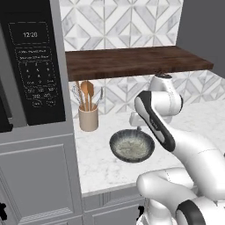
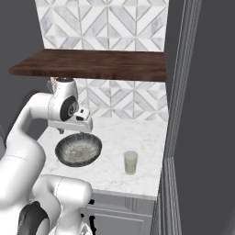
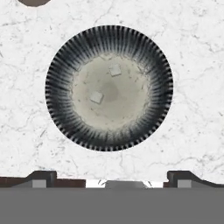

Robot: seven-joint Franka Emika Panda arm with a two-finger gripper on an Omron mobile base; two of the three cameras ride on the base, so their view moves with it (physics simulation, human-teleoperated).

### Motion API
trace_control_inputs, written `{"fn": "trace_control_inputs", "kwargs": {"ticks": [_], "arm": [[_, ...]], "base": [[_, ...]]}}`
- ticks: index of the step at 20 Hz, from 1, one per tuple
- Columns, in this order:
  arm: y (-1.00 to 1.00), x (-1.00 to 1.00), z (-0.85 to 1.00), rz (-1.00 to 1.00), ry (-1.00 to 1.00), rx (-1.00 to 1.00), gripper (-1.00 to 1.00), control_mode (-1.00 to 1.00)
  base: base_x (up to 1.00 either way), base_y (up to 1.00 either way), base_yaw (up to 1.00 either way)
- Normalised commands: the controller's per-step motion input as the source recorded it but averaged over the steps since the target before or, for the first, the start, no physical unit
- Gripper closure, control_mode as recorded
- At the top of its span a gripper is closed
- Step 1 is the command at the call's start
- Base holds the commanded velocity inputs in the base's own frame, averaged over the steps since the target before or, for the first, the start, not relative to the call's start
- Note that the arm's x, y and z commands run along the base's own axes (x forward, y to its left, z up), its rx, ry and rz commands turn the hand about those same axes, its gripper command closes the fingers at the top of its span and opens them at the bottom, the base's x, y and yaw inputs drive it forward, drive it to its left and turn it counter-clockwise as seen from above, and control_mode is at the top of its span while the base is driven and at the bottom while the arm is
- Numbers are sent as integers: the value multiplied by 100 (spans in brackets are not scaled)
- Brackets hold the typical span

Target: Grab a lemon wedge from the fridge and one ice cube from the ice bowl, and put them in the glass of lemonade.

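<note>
Hand view, looking straight down: you see the ice bowl (image 3: 109, 87) centred in the frame on the white marble counter (image 3: 192, 65), two small pale ice cubes lying apart on its speckled floor, one (image 3: 115, 70) above centre and one (image 3: 96, 97) left of centre. At the bottom edge the gripper (image 3: 112, 178) shows its two dark tips spread wide with nothing between them. It appears staged high over the bowl to line up a drop on a single cube, and the gap between the cubes should let you take one without nudging the other.

In the right base view the glass of lemonade (image 2: 131, 162) stands at lower centre, near the bowl's right side but apart from it, with the fridge (image 2: 202, 114) rising as a dark wall along the right of the frame. That leaves a short, open stretch of counter for the carry. Overhead, a dark wooden shelf (image 2: 92, 64) caps the room to lift. In the left base view a beige utensil crock (image 1: 88, 116) sits left of the bowl, close enough to mind on any swing that way. No lemon wedge can be made out.
</note>
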Motion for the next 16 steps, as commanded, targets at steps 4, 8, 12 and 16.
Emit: {"fn": "trace_control_inputs", "kwargs": {"ticks": [4, 8, 12, 16], "arm": [[8, 18, -83, 6, 1, 0, -100, -100], [0, 11, -23, -2, -1, 0, -100, -100], [11, 30, -26, 0, 0, -1, -100, -100], [22, 6, -30, 1, 10, 0, -100, -100]], "base": [[0, 0, 0], [0, 0, 0], [0, 0, 0], [0, 0, 0]]}}
